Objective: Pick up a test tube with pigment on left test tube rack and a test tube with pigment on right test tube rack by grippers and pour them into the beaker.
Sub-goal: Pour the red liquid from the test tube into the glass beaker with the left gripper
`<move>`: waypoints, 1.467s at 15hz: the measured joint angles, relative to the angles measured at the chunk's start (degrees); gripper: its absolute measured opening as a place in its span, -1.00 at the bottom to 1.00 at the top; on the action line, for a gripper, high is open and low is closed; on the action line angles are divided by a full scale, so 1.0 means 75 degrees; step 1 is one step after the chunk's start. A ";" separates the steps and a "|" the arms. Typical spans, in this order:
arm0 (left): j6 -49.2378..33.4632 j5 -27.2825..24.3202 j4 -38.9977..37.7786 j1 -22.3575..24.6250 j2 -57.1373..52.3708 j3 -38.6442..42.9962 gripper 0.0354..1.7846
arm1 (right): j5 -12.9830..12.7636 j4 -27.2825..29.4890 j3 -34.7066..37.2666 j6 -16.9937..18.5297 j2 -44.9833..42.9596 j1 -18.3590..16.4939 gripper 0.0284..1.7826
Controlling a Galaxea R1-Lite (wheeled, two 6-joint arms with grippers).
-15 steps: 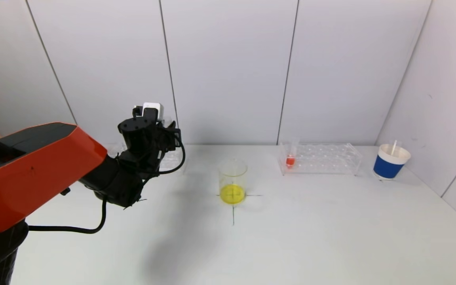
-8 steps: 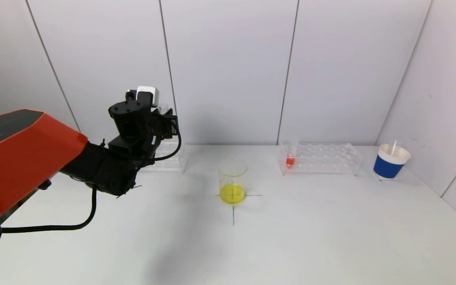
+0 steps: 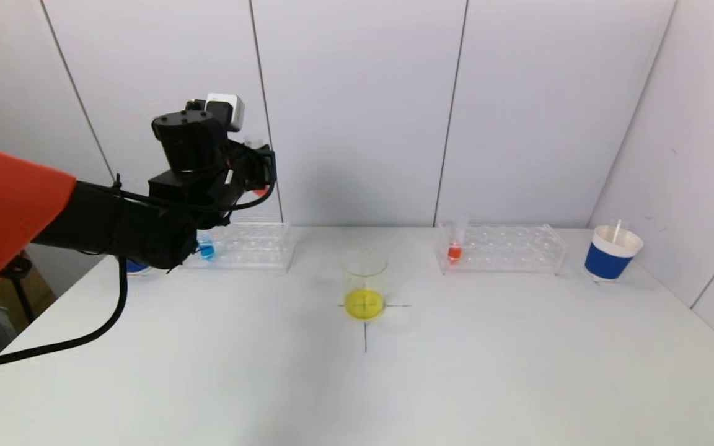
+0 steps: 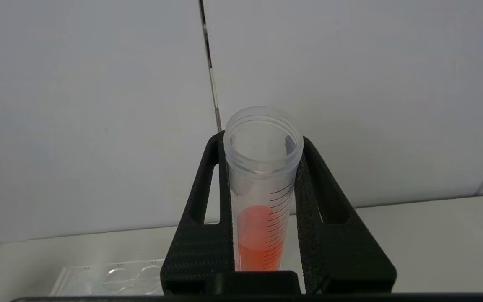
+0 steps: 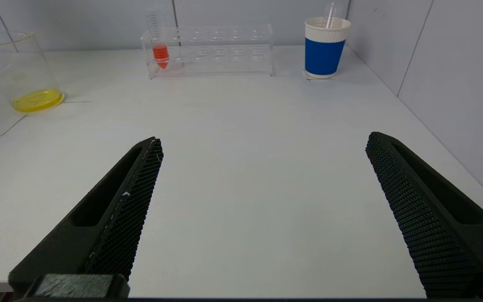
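Nearest, the right gripper hangs low over the near right part of the bench, jaws spread wide and holding nothing; it is out of the head view. Mid-bench, on a drawn cross, stands the beaker, upright, with a shallow yellow layer at its bottom. Toward the far left edge, the left gripper is raised well above the left rack, jaws clamped on a tube with orange-red pigment. A blue-filled tube sits in that rack. At the far right edge the right rack holds one red tube at its left end; a blue cup stands near the far right corner.

Orientation: the held tube's long axis is close to vertical, open mouth up, liquid in the lower part, the mouth standing clear above the jaw tips.

Risks, as judged: the tube has no cap, so a quick swing toward the beaker or an early tilt could slop pigment onto the bench. Smooth plastic may slip or rotate between the jaws once tipped. A pour begun off-centre or too high could miss the narrow beaker or knock it off its cross
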 joint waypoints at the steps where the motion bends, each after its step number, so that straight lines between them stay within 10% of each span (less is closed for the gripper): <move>1: 0.0003 -0.0122 0.0289 -0.0024 -0.0076 -0.0154 -0.54 | 0.0003 0.0000 0.0000 0.0000 0.0000 0.0000 0.98; 22: 0.1302 -0.4294 0.3126 -0.0741 0.0405 -0.2521 -0.54 | 0.0003 0.0000 0.0000 0.0000 0.0000 0.0000 0.98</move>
